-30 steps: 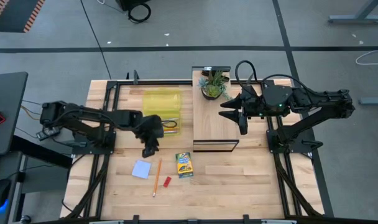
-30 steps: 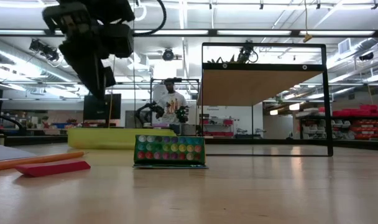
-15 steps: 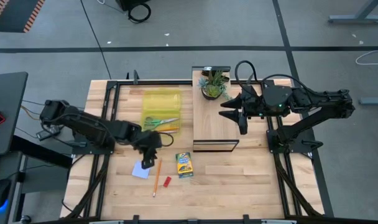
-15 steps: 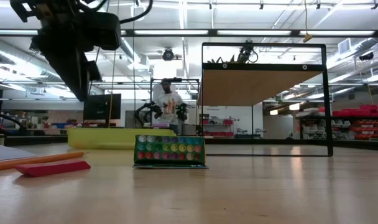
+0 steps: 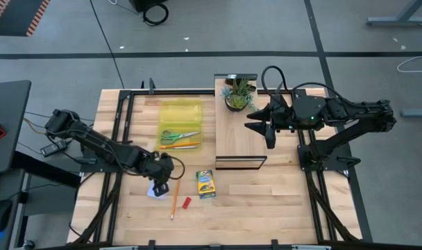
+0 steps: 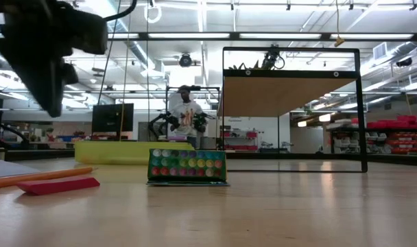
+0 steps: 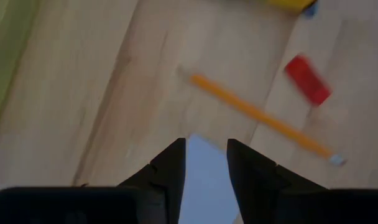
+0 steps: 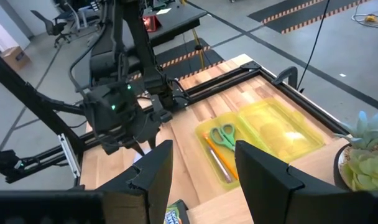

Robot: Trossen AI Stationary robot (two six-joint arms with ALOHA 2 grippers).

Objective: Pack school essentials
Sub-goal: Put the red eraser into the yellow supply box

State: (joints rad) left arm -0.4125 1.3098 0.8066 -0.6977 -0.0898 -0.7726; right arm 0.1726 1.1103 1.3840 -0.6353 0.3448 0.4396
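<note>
Two arms share the wooden table (image 5: 266,201), and the left one is at work: the left gripper (image 5: 162,182) hangs low over the pale blue notepad (image 5: 155,191), its two dark fingers (image 7: 170,174) a narrow gap apart with nothing between them, the blue sheet showing through that gap in the left wrist view. Just beside the notepad lies one orange pencil (image 5: 175,199), running along the table toward its front edge, and the small red eraser (image 5: 186,203) rests close on the pencil's far side. The green-and-yellow crayon box (image 5: 206,184) sits flat near the middle of the table, apart from the pencil and eraser; in the low view its end faces the camera with rows of coloured dots. The yellow tray (image 5: 180,125) lies farther back on the left half, and inside it are the green-handled scissors (image 5: 178,135) with an orange pencil-like stick alongside them near the tray's front wall. The right gripper (image 5: 268,132) waits above the light wooden board (image 5: 240,135), its fingers (image 8: 153,174) held apart and empty, near the potted plant (image 5: 239,94) standing at the board's back end. A person (image 6: 186,110) is visible in the room beyond the table in the low view
</note>
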